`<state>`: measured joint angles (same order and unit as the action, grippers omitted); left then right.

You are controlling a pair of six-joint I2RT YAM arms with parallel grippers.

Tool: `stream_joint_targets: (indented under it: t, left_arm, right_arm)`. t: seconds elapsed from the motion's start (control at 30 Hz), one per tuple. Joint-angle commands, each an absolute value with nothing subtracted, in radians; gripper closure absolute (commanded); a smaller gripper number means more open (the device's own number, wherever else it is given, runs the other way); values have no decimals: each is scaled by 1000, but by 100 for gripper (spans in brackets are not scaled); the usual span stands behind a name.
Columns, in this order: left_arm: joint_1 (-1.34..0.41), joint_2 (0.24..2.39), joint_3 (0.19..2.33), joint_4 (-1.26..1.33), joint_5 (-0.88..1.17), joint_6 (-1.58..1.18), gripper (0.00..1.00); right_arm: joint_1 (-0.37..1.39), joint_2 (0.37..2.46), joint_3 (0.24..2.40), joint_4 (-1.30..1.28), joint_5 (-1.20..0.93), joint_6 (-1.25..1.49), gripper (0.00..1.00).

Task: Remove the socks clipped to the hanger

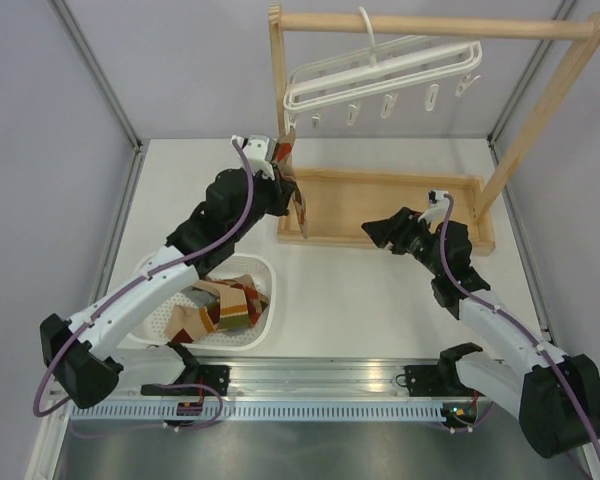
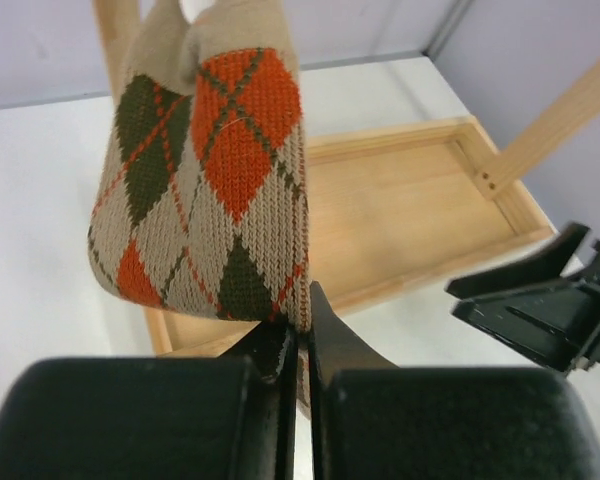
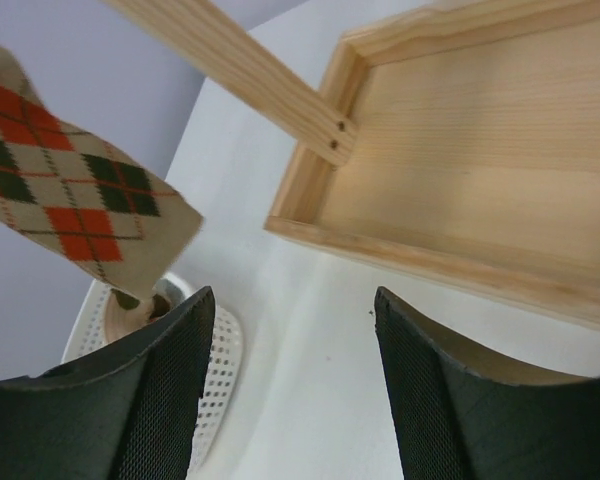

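Left fingers (image 2: 330, 340) pinched argyle sock (image 2: 205, 190); right fingers (image 3: 160, 390) spread, empty.
Firm pinch was advisable until sock hung over white basket (image 1: 272, 295).

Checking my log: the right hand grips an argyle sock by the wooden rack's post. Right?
No, the left hand grips the argyle sock by the wooden rack's post; the left wrist view shows it. The right hand is open.
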<state>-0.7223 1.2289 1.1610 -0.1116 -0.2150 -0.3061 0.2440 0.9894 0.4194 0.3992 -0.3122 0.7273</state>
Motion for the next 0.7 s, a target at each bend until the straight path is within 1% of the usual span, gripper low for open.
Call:
stream_joint_targets:
  t: [0.0,0.07,0.2,0.3,0.43,0.67]
  left_arm:
    - [-727,1200,1200,-170,-63,-315,98]
    - [-727,1160,1183,-167,-17,-288,98]
    - [-727,1059,1066,-94,34,-275,98]
    - [-727,1017,1034,-55,81,-299,98]
    - [-727,1019,1055,-87,78,-305,98]
    - [-726,1051,1065,-101,60,-299,98]
  right_arm:
    - [356,1003,583,304,-190,666,31]
    - [406,1015,662,272,-158,663,31]
    - [491,1040,826,172,-88,623,31]
    - [535,1086,945,161,-60,609,30]
    - [650,1201,1145,104,30,563,30]
    - [727,1379,1382,69,98,519,30]
